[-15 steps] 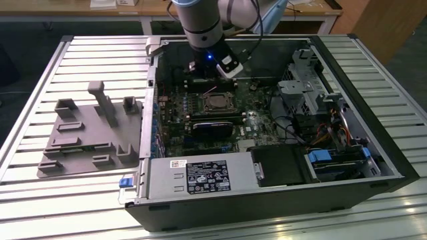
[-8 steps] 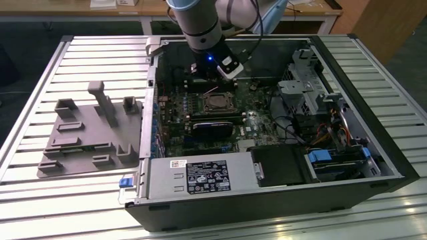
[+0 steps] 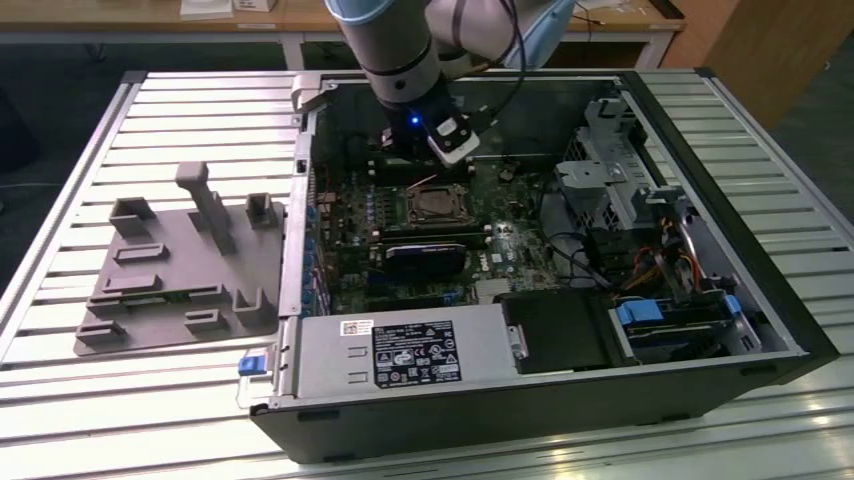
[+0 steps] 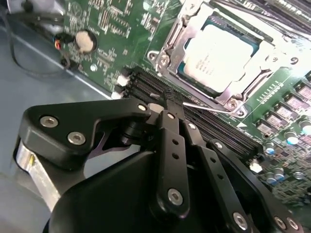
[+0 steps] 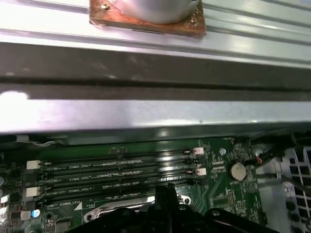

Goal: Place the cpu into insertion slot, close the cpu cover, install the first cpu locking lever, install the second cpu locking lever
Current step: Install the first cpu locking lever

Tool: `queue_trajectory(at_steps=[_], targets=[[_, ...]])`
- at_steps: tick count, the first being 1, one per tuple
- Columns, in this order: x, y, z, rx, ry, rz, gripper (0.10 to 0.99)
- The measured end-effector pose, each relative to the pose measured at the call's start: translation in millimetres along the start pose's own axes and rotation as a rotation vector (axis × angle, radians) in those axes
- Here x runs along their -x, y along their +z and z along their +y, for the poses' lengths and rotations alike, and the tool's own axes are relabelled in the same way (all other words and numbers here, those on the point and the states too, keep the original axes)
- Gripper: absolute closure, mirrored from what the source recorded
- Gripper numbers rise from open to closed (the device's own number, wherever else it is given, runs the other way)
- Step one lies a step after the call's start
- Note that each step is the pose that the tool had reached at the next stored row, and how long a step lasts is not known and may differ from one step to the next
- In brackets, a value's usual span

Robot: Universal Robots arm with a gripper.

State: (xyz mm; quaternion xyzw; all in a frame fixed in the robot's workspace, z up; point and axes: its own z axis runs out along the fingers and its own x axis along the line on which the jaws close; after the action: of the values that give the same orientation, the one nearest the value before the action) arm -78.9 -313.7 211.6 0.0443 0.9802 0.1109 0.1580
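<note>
The cpu (image 4: 221, 51), silver-topped, lies in the insertion slot (image 3: 434, 207) on the green motherboard. The cpu cover (image 4: 170, 41), a silver frame, lies flat over it, the chip showing through its window. A thin bright locking lever (image 4: 211, 108) runs along the socket's edge nearest the memory slots. My black gripper (image 4: 168, 103) hangs just behind the socket, over the memory slots, with its fingers together and its tip at the end of that lever. In the exterior view the gripper (image 3: 450, 165) sits low inside the case, above the socket. Whether the tip presses the lever is unclear.
The open computer case (image 3: 787, 330) lies on a slatted metal table (image 3: 200, 110). Memory slots (image 5: 116, 170) and a coin battery (image 5: 237, 170) sit near the gripper. A dark block (image 3: 427, 255) lies just in front of the socket, cables (image 3: 667, 260) to the exterior view's right, a grey fixture (image 3: 174, 270) outside on its left.
</note>
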Motion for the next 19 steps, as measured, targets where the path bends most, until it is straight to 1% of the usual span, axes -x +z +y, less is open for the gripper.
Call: queue_trajectory(at_steps=[3, 5, 11, 16, 19], targets=[[-0.8, 1.8, -0.4, -0.014, 0.042, -0.0106, 0.984], [-2.0, 2.7, -0.1, -0.019, 0.058, -0.0146, 0.984], [-6.2, 4.3, 3.1, -0.027, 0.082, -0.0205, 0.984], [-7.8, 6.6, 5.9, -0.034, 0.106, -0.0265, 0.984], [-8.7, 8.2, 8.5, -0.037, 0.115, -0.0288, 0.984]])
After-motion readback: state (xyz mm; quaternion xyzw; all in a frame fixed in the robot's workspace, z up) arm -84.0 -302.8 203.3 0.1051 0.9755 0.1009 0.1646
